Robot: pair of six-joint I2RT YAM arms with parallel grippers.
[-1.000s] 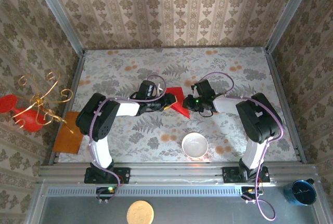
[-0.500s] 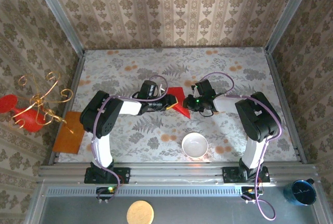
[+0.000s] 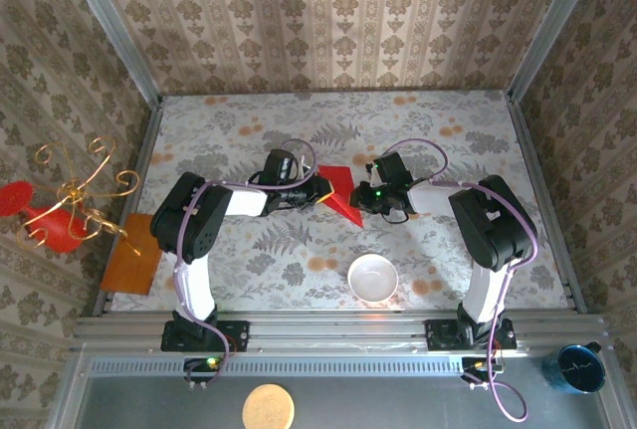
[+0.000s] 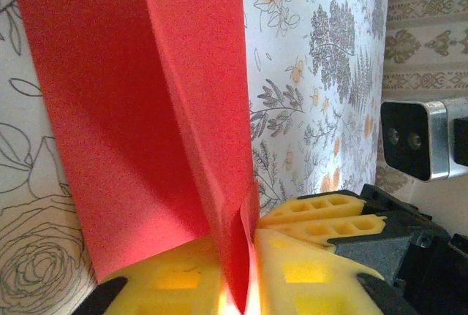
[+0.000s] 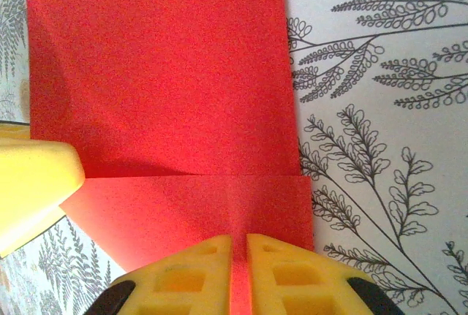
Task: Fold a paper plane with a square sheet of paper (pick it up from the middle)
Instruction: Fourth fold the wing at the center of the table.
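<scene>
Left claw [image 3: 320,190] and right claw [image 3: 356,197] meet tip to tip at mid-desk, each nearly shut at the square sheet of paper [image 3: 344,210].

Yellow fingers [image 4: 314,271] of the left claw close around a raised fold, and the red sheet [image 4: 131,110] lies flat on the desk ahead of them with one flap folded up over it. The right claw [image 5: 239,256] is over the folded flap of the sheet [image 5: 161,74]; a straight line crosses the paper just ahead of its fingers [image 5: 292,271], and the sheet's right edge lies along bare desk [image 3: 448,140]. Open patterned surface runs beyond both claws to the back wall and out to either side. Behind the right claw, toward the arm bases, a white bowl [image 3: 372,277] sits apart from the paper. An orange-brown board [image 3: 132,255] lies well behind and outward of the left claw at the desk's edge, with a red ornament [image 3: 55,220] past it.
</scene>
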